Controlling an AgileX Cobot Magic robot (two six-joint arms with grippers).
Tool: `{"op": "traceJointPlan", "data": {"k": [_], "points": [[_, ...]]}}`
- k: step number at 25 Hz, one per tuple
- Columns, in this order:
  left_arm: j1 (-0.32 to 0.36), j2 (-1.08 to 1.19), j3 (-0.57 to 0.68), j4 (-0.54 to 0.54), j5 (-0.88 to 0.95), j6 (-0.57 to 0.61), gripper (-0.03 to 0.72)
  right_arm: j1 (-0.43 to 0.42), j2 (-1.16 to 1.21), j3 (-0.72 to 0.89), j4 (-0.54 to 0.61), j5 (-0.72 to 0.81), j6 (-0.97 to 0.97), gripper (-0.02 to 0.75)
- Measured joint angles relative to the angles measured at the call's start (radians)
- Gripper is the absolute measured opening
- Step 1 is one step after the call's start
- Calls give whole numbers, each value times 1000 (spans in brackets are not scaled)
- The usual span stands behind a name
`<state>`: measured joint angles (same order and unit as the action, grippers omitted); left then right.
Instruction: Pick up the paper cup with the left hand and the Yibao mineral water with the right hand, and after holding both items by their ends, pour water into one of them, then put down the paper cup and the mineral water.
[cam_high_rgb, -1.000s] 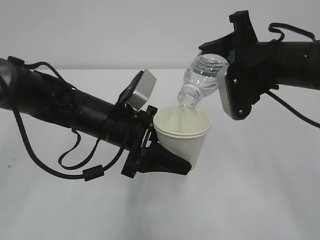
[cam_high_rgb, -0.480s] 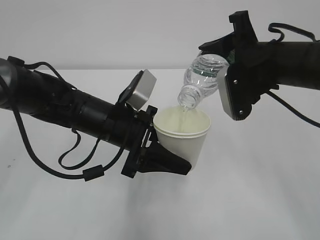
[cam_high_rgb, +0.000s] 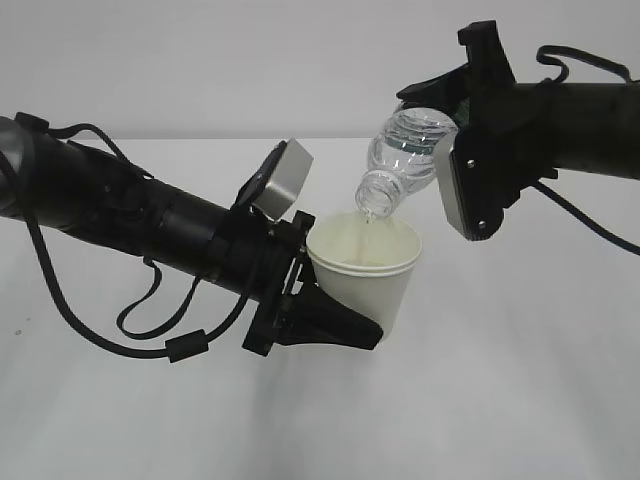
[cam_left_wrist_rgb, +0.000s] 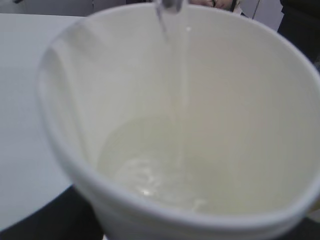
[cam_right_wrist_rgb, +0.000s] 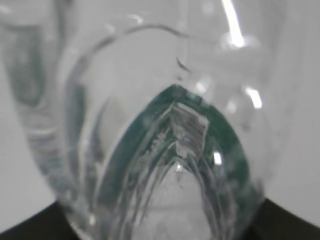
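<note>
Cup (cam_high_rgb: 365, 262): clamped low by left gripper (cam_high_rgb: 335, 325), mouth up to catch water
Bottle (cam_high_rgb: 400, 160): clenched in right gripper (cam_high_rgb: 462, 150), neck tipped over rim; stream falls inside

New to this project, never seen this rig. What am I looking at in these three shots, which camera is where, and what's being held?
It is a two-armed robot at a plain white table. The side-on picture comes from a camera standing in front of it; the other two come from cameras on each wrist.

The black arm on the left ends in a black two-finger hand gripping a small cream-white paper cup near its base, upright and lifted off the table. The arm on the right ends in a black hand with a silver-white edge plate, gripping a small clear ribbed plastic bottle, tipped mouth-down over the cup.

The left wrist camera looks into the cup: a thin stream is falling in, and a little water lies at the bottom. The right wrist camera sees only the bottle, close up and blurred.

Nothing else shows on the table.
</note>
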<state>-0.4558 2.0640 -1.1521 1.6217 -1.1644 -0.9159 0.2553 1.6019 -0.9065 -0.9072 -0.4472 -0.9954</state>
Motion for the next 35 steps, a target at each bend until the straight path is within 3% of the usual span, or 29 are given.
{"op": "traceJointPlan", "data": {"k": [35], "points": [[0, 0, 0, -2, 0, 0, 430, 0, 0, 0, 0, -4, -21, 400]]}}
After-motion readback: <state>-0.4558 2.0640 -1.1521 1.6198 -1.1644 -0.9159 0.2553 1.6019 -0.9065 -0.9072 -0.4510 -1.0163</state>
